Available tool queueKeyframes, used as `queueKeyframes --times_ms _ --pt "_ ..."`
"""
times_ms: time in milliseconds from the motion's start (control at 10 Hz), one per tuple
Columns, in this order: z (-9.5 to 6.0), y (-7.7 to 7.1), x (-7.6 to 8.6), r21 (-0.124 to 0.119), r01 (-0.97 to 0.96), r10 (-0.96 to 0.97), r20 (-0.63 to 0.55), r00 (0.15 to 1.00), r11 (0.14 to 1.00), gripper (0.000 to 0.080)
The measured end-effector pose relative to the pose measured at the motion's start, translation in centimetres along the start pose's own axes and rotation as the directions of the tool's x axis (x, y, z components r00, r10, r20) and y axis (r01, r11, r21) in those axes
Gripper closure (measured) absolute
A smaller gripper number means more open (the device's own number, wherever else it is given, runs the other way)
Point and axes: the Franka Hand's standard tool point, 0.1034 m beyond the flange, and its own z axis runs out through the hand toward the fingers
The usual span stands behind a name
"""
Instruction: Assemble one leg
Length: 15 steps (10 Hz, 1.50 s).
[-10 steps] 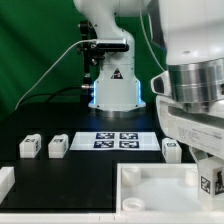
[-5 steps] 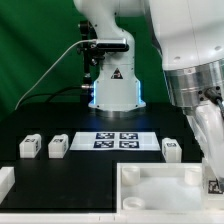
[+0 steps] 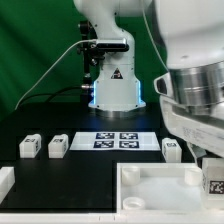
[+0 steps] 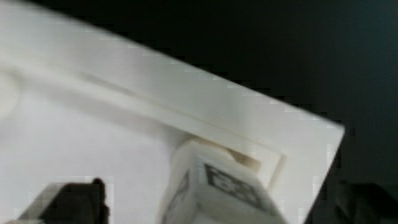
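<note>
end effector (image 4: 178, 200) open around the leg (image 4: 228, 185) on the tray-like piece (image 3: 150, 185); it stands on the corner.

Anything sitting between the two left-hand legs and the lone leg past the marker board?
Only the marker board lies between the paired legs and the lone leg, in the exterior view.

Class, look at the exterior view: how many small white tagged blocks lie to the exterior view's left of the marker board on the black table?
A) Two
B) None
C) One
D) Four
A: two legs, one and another, sit side by side left of the marker board on the table.
</note>
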Motion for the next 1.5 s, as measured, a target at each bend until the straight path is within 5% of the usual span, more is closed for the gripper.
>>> queueKeyframes --times_ms 200,500,600,800,1000,1300,1500 --pt "0.0 0.1 0.1 -0.003 0.197 -0.197 -0.002 0.98 0.98 0.0151" --pt "-0.1 0.4 1.2 -0.076 0.636 -0.639 -0.03 0.768 0.768 0.015" --pt "-0.1 0.1 1.2 -0.073 0.661 -0.665 -0.042 0.746 0.746 0.015" --pt "-0.1 0.2 1.2 -0.069 0.634 -0.637 -0.042 0.769 0.77 0.018" --pt "0.0 0.2 1.1 -0.05 0.463 -0.466 -0.05 0.884 0.885 0.05" --pt "0.0 0.3 1.2 -0.036 0.239 -0.241 -0.06 0.969 0.97 0.05" --pt "-0.4 0.1 1.5 -0.013 -0.071 0.07 -0.058 0.996 0.997 0.05"
